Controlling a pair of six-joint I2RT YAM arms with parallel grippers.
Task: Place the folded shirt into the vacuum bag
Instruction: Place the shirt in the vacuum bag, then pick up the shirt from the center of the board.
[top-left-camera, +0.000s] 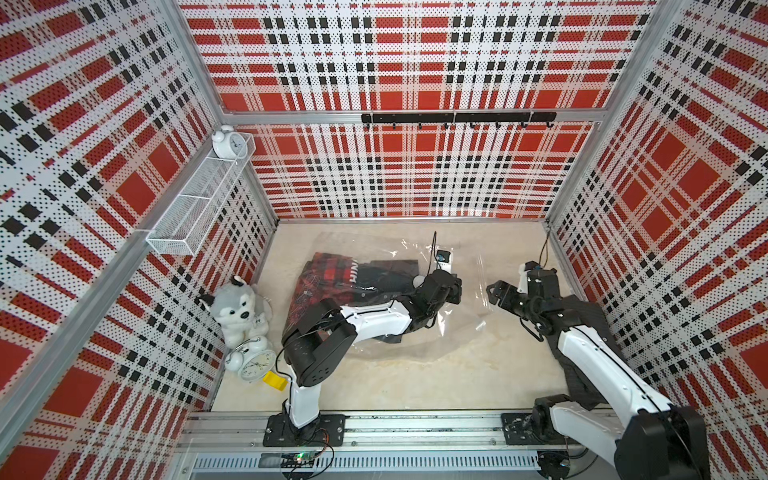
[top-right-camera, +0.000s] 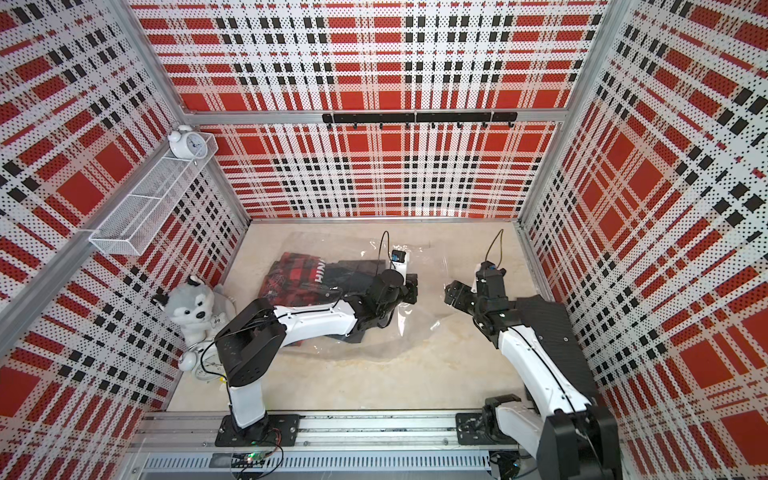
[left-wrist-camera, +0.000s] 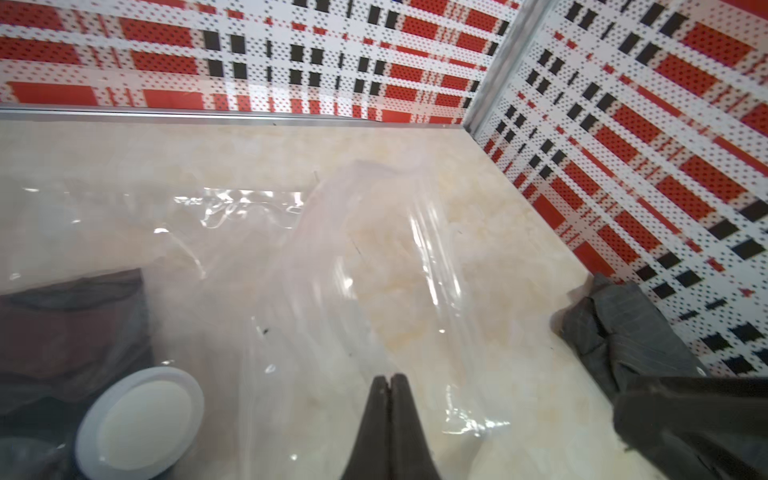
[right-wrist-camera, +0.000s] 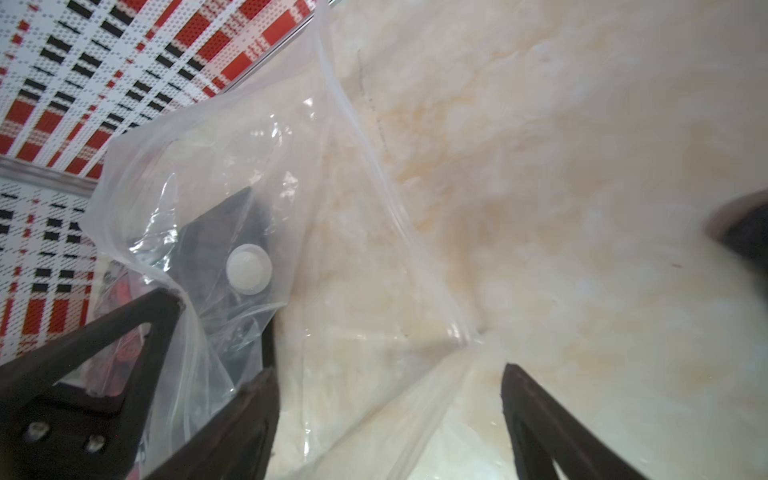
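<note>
The clear vacuum bag (top-left-camera: 374, 245) (top-right-camera: 332, 245) lies crinkled on the pale table. The folded shirt (top-left-camera: 332, 274) (top-right-camera: 299, 270), red-and-black plaid with dark cloth, shows through its film. The bag's round white valve (left-wrist-camera: 141, 419) (right-wrist-camera: 248, 268) sits over the dark cloth. My left gripper (top-left-camera: 453, 286) (left-wrist-camera: 389, 376) is shut at the shirt's right end, with film all round it and nothing visibly between its tips. My right gripper (top-left-camera: 498, 291) (right-wrist-camera: 388, 372) stands open further right. A loose fold of the bag's edge runs between its fingers without being clamped.
A dark grey cloth (top-left-camera: 582, 332) (left-wrist-camera: 623, 332) lies by the right wall under my right arm. A husky plush toy (top-left-camera: 237, 307), a white alarm clock (top-left-camera: 253, 361) and a yellow piece (top-left-camera: 274, 380) crowd the left wall. A wire basket (top-left-camera: 195, 208) hangs above them.
</note>
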